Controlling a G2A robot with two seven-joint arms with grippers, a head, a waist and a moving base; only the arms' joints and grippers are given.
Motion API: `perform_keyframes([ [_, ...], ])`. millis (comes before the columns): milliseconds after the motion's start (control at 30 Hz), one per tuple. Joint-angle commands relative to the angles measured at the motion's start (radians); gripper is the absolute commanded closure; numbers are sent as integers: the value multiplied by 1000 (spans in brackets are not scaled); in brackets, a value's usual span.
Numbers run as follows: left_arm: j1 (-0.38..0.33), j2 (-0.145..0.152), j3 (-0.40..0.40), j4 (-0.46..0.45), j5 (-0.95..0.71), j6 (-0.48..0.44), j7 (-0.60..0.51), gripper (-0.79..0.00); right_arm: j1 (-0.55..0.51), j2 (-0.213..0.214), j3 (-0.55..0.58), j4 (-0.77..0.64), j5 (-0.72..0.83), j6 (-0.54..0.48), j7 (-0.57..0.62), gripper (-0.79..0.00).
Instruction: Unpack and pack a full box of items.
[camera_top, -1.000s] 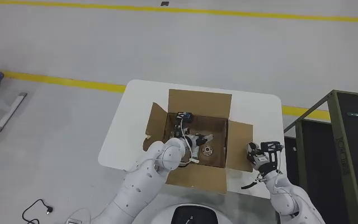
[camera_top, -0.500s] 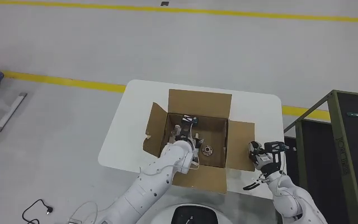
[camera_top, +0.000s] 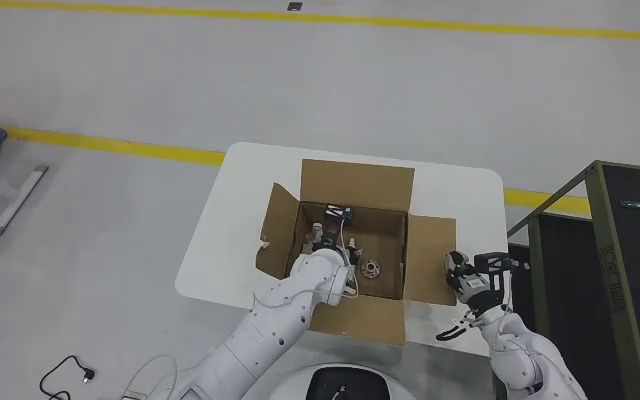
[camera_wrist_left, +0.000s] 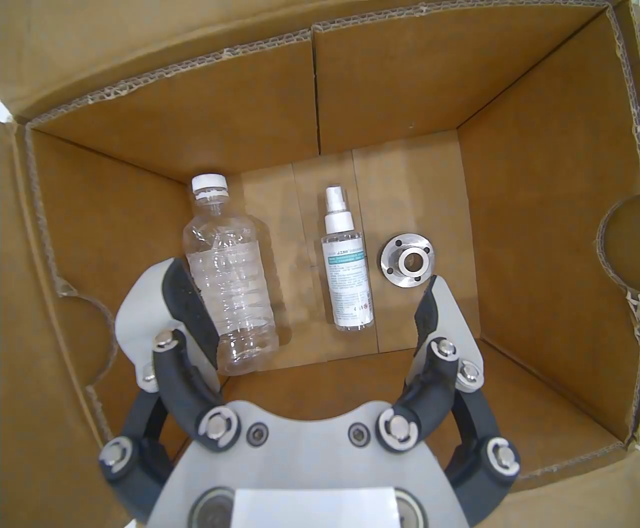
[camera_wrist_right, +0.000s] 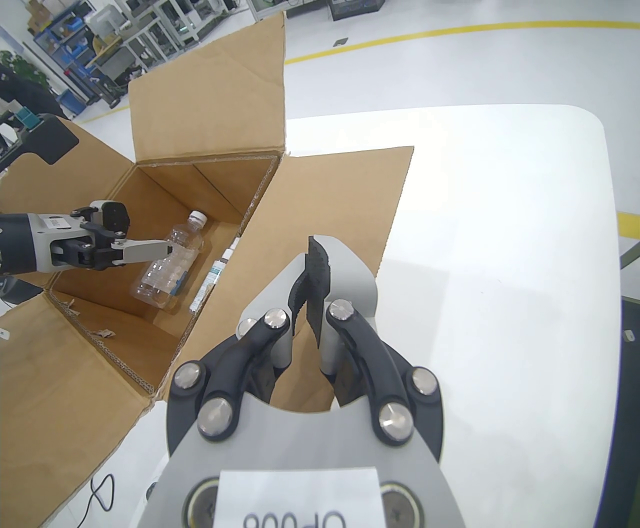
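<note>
An open cardboard box (camera_top: 355, 185) stands on the white table (camera_top: 455, 195). On its floor lie a clear plastic bottle (camera_wrist_left: 230, 280), a small white spray bottle (camera_wrist_left: 345, 270) and a round metal flange (camera_wrist_left: 406, 260), side by side. My left gripper (camera_wrist_left: 302, 295) hangs open inside the box above them, one finger over the clear bottle's side, the other just beside the flange, holding nothing. From the right wrist view the left gripper (camera_wrist_right: 150, 248) sits just above the clear bottle (camera_wrist_right: 165, 270). My right gripper (camera_wrist_right: 315, 265) is shut and empty, outside the box over its right flap (camera_top: 428, 260).
All four box flaps are folded outward; the far flap (camera_wrist_right: 210, 90) stands upright. Bare white table (camera_wrist_right: 500, 225) lies to the right of the box. A dark green rack (camera_top: 590, 250) stands off the table's right edge.
My left gripper has shifted a little toward the far left part of the box over the last second. The right arm has barely moved.
</note>
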Motion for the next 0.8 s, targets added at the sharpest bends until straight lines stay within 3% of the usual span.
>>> perform_keyframes([
  [0,12,-1,-15,15,-27,-6,2,-785,5,0,-3,2,0,-3,-1,0],
  [200,-41,-21,-48,88,-108,40,-44,-785,12,1,-3,-3,-3,-7,1,0],
  [400,-149,-58,-57,243,-205,119,-141,-785,13,2,2,3,-4,-9,-2,0],
  [767,-270,-130,10,486,-252,110,-106,-785,8,3,13,3,-1,-6,-6,0],
])
